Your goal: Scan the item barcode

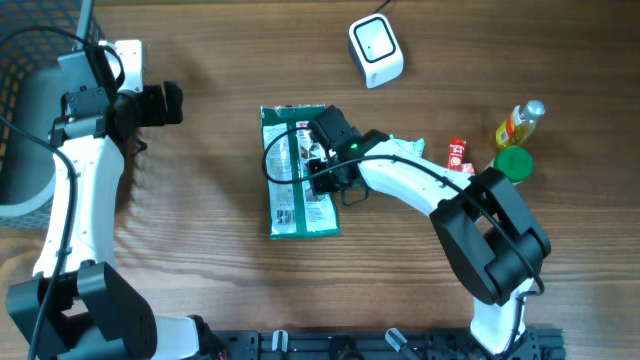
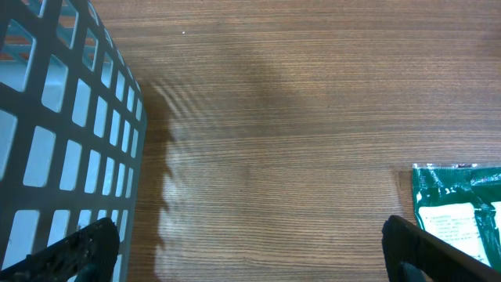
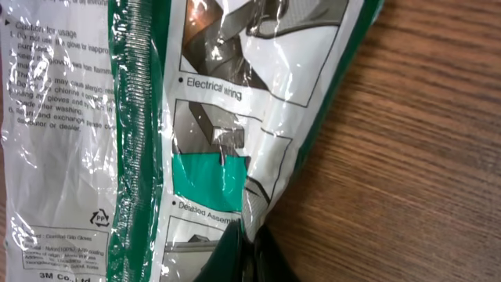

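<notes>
Item: a flat green-and-white printed plastic packet (image 1: 296, 195) lay on the brown wooden table (image 1: 200, 250), near its middle and well apart from the scanner.
Right gripper: the right gripper (image 1: 330, 165) sat over the packet's right-hand edge with its jaws closed on a pinch of the film. In the right wrist view the film rose in a crumpled ridge that ran down into the dark fingertips (image 3: 262, 257).
Why that grip: a packet lying flat offers no side to grasp, so a fold at the edge was probably the only purchase for lifting it.
Barcode: one showed on the upper face, along with printed text and picture panels.
Scanner: a small white rounded-cube barcode scanner (image 1: 376, 50) stood at the far side of the table, probably so the packet could be carried across to it.
Left gripper: the left gripper (image 1: 165, 103) hung over bare wood beside a dark mesh basket (image 2: 63, 141), jaws spread wide and holding nothing. It was likely parked out of the way.
Bystanders: a yellow plastic bottle (image 1: 520, 122), a round green lid (image 1: 514, 163) and a small red-and-white sachet (image 1: 459, 155) were grouped at the right, off the likely path to the scanner.
Count: one packet, one scanner, one bottle, one lid, one sachet, one basket, two grippers.
</notes>
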Available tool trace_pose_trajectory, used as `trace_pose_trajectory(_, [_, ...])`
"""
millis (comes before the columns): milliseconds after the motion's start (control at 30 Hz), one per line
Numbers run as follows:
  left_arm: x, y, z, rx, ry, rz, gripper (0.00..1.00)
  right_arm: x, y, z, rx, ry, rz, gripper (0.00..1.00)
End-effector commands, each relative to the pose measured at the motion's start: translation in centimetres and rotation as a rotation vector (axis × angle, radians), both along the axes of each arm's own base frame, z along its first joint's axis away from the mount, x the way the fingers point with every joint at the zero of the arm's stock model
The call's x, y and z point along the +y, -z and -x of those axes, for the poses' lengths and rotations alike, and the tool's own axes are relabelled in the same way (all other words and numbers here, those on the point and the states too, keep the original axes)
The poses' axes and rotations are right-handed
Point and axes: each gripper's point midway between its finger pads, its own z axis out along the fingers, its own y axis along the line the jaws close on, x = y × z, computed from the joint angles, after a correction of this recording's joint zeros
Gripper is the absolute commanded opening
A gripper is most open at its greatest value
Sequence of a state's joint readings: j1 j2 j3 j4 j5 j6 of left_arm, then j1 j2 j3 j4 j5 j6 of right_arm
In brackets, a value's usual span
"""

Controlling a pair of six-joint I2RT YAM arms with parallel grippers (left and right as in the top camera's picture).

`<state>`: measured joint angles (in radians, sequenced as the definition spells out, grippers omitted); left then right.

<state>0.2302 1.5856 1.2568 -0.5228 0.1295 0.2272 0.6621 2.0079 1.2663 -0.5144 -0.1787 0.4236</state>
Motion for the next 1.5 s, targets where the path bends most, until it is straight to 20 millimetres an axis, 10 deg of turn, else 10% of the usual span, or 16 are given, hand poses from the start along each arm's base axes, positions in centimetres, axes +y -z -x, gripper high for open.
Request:
trace_pose_trajectory(0, [-0.01, -1.15, -0.22, -0.029, 0.014, -0.006, 1.00, -0.55, 0.35, 0.41, -0.010, -0.026, 0.031, 0.07])
trace_pose_trajectory(67, [-0.03, -1.15, -0.22, -0.029, 0.014, -0.006, 1.00, -0.47, 0.35, 0.29, -0.015, -0.026, 0.029, 0.19])
trace_pose_trajectory(1033, [-0.02, -1.15, -0.22, -0.029, 0.014, -0.006, 1.00, -0.36, 0.29, 0.09, -0.023, -0.023, 0.024, 0.28])
trace_pose_trajectory(1167, [-0.01, -1.15, -0.22, -0.029, 0.014, -0.006, 1.00, -0.12, 0.18, -0.12, -0.033, -0.024, 0.015, 0.53])
trace_pose_trajectory(1467, [-0.03, -1.15, -0.22, -0.029, 0.014, -0.006, 1.00, -0.16, 0.22, 0.02, -0.027, -0.026, 0.017, 0.65])
